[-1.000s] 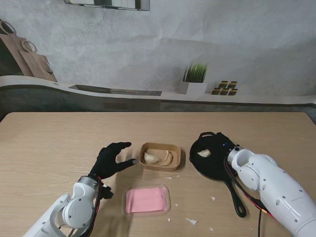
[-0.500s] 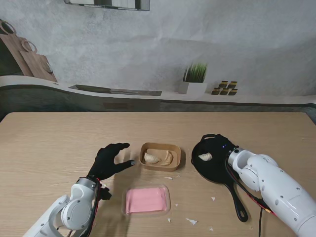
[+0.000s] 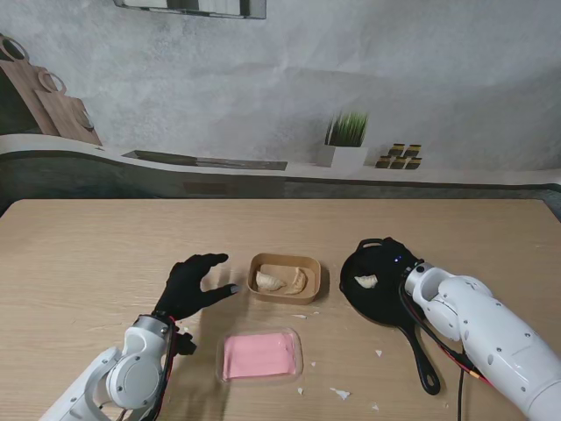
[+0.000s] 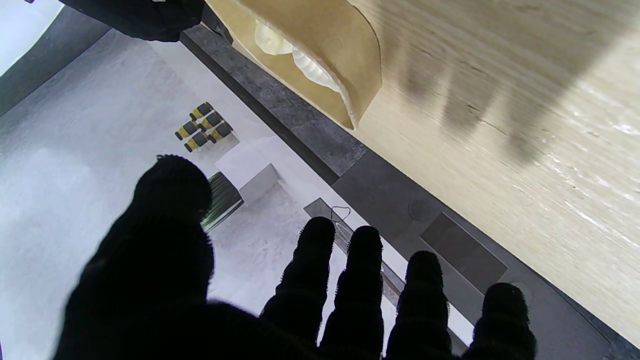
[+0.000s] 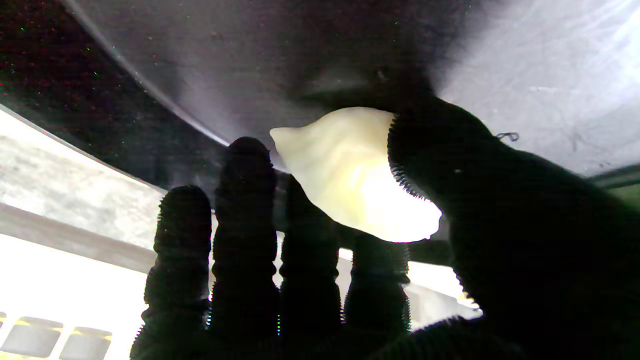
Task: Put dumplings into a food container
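Note:
A brown food container (image 3: 285, 278) holds two white dumplings (image 3: 280, 281). My left hand (image 3: 195, 285), in a black glove, hovers open just left of it, fingers spread. The left wrist view shows the container (image 4: 350, 65) beyond those fingers (image 4: 365, 280). A black frying pan (image 3: 379, 303) lies right of the container. My right hand (image 3: 392, 279) is low over the pan. In the right wrist view its thumb (image 5: 450, 165) and fingers (image 5: 245, 200) pinch a pale dumpling (image 5: 350, 175) close to the pan floor (image 5: 260, 55).
A pink-lined clear lid (image 3: 260, 354) lies nearer to me than the container. Small white scraps (image 3: 340, 394) dot the table near the pan handle (image 3: 422, 360). A potted plant (image 3: 344, 139) and small jars stand on the ledge beyond the table.
The right hand and the dumpling have shifted slightly nearer to me and to the right inside the pan. The left hand has drawn back a little from the container.

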Robot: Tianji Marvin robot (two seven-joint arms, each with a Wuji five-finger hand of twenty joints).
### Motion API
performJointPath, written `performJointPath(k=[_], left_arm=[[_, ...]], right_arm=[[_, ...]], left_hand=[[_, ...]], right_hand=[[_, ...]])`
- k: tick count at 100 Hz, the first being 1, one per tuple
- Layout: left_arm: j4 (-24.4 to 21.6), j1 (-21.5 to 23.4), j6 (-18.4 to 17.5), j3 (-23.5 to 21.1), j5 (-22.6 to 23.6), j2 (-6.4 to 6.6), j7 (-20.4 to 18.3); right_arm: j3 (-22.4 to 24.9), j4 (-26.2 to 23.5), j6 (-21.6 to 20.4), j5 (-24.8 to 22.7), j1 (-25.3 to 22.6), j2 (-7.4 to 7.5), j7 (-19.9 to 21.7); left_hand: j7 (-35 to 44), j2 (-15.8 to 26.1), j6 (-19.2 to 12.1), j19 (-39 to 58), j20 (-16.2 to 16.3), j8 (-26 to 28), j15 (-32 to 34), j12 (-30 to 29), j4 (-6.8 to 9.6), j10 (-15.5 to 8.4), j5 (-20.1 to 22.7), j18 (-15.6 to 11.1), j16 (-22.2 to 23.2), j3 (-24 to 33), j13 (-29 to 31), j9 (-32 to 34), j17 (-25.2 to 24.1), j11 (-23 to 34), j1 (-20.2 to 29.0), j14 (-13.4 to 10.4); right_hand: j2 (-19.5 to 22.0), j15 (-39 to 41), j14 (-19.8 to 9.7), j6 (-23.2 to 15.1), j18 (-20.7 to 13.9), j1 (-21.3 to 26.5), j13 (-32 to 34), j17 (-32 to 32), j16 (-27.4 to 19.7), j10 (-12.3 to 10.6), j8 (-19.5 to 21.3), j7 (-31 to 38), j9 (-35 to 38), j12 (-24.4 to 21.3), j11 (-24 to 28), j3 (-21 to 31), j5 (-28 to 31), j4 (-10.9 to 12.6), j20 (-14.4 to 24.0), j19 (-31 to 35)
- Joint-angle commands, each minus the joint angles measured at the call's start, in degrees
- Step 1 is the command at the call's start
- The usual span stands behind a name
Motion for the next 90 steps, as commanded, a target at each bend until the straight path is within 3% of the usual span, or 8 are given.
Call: performJointPath(k=[1,30,73,90], left_arm=[[-0.30,0.28,-0.24,-0.13,0.08,-0.08,-0.61],[-0.22,0.34,-0.70,-0.47,0.33,-0.12,-0.16],[-0.07,0.56,-2.40,-1.39,-0.23,-0.03,-0.63],[-0.32,0.93,-3.52,-2.36,-0.70,-0.05,-0.68]], right_arm=[[-0.63,0.42,0.21,-0.08,-0.08,-0.41,0.33],[0.72,-0.02,-0.52,-0.85,-0.75,-0.55,-3.19],[12.95,-10.45,-1.34,-0.34,-9.25,-2.24,-3.81],[15.31,-16.22,-1.76,2.51,-10.91,-3.30,-0.99]], left_hand=[[0.31,0.47,-0.57,-0.79,1.07,0.50,0.30,-0.46,0.26,-1.25,-1.09,-1.27,-0.18,0.52,-1.10,0.17,-0.93,0.71,-0.18,-0.77],[0.29,0.54,-0.49,-0.96,0.98,0.49,0.24,-0.42,0.26,-1.43,-1.01,-1.35,-0.18,0.51,-1.05,0.58,-1.22,0.71,-0.24,-0.80],[0.27,0.52,-0.39,-0.91,0.96,0.49,0.22,-0.41,0.25,-1.20,-0.92,-1.30,-0.18,0.50,-1.12,0.63,-1.06,0.62,-0.26,-0.76],[0.27,0.59,-0.50,-0.84,0.97,0.48,0.27,-0.40,0.24,-1.21,-0.86,-1.26,-0.18,0.47,-1.08,0.67,-0.87,0.63,-0.28,-0.81]], right_hand=[[1.21,0.22,1.23,-8.40,1.94,4.60,1.83,0.09,-0.74,0.82,0.39,4.79,4.97,0.76,1.47,4.34,6.42,0.35,-0.41,2.03],[0.69,-0.21,1.19,-7.19,2.75,5.21,1.65,-1.02,-1.35,2.60,-0.01,4.80,9.58,0.57,-0.15,5.84,8.92,0.37,-1.41,-0.06],[0.41,-0.31,1.25,-4.69,2.05,5.97,-1.80,-3.63,-0.83,4.06,1.04,5.34,9.87,2.27,0.02,7.74,9.23,0.20,-2.43,-2.11],[0.50,-0.30,1.45,-4.26,2.18,6.10,-1.85,-3.86,-0.72,4.26,1.44,5.38,9.85,2.59,-0.07,7.99,9.08,0.13,-2.63,-2.42]])
